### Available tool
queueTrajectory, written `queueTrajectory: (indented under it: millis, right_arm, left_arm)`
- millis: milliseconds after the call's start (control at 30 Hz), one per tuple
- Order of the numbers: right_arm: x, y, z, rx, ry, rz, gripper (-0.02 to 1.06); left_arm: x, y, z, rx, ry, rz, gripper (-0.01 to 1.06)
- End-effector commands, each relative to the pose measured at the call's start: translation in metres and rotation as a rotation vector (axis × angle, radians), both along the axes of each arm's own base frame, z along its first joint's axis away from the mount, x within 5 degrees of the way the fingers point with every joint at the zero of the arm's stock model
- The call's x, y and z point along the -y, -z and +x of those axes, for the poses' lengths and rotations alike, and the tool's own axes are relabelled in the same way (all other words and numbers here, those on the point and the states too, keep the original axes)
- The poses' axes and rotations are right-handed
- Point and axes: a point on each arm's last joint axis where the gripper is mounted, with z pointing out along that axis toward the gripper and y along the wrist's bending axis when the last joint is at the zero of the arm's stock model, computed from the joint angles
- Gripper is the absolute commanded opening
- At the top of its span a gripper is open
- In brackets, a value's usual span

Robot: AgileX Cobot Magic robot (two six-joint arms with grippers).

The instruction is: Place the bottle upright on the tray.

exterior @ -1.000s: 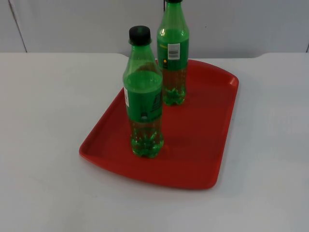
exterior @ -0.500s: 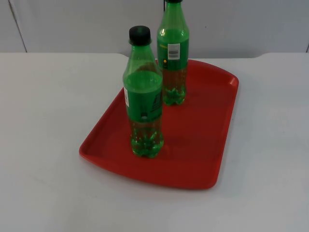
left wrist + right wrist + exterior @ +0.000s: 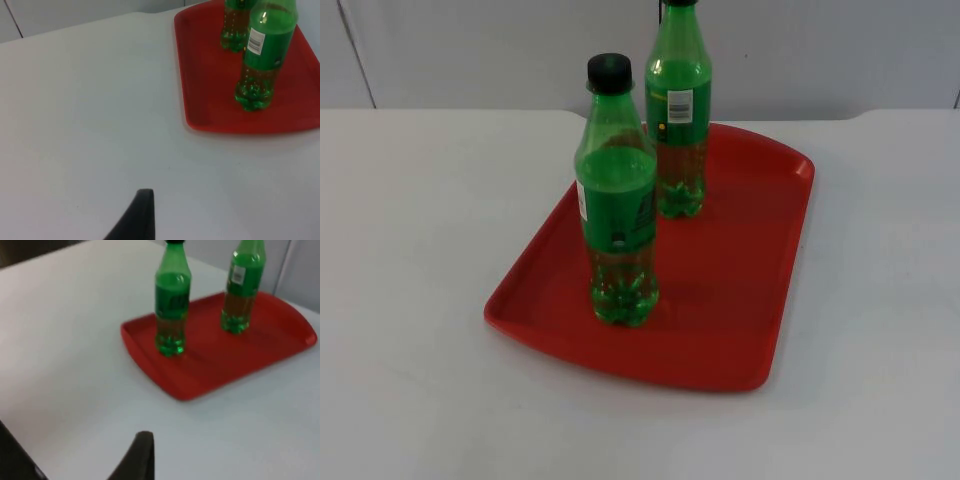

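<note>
From the top view, two green bottles stand upright on the red tray (image 3: 740,300). The near bottle (image 3: 617,200), black-capped, sits close to the tray's left rim; the far bottle (image 3: 679,120) stands near the back rim, its cap cut off by the picture's edge. The two are apart, not touching. The tray's right half lies bare, and the white surface (image 3: 420,250) spreads open on every side of it, up to the grey partition wall (image 3: 500,50).

Over to the left wrist view: the left pincer (image 3: 142,210) hangs above open surface, well apart from the tray, one black fingertip (image 3: 141,215) showing. Spread or pressed together? Cannot tell. Both bottles rise from the tray, their tops cut off.

Now the right wrist view: the right pincer (image 3: 140,452) hangs over bare surface too, well apart from tray and bottles, a single fingertip visible, so its state cannot be told either. The far bottle's neck is cut off here.
</note>
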Motion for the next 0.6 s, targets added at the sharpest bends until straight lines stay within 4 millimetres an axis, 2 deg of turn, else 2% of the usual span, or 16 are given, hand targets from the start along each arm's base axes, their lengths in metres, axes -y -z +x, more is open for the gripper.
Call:
queueTrajectory:
  millis: [0,33,567]
  right_arm:
    - [0.0017,0.0068,0.0017,-0.027,0.029,-0.031,0.92]
    - [0.0019,0.0118,0.0034,-0.047,0.043,-0.049,0.92]
    - [0.0039,0.0111,0.0046,-0.050,0.075,-0.040,0.92]
  left_arm:
    - [-0.0001,0.0008,-0.0003,0.001,-0.003,-0.006,1.05]
    - [-0.0001,0.0008,-0.0003,0.001,-0.003,-0.006,1.05]
    - [-0.0001,0.0008,-0.0003,0.001,-0.003,-0.006,1.05]
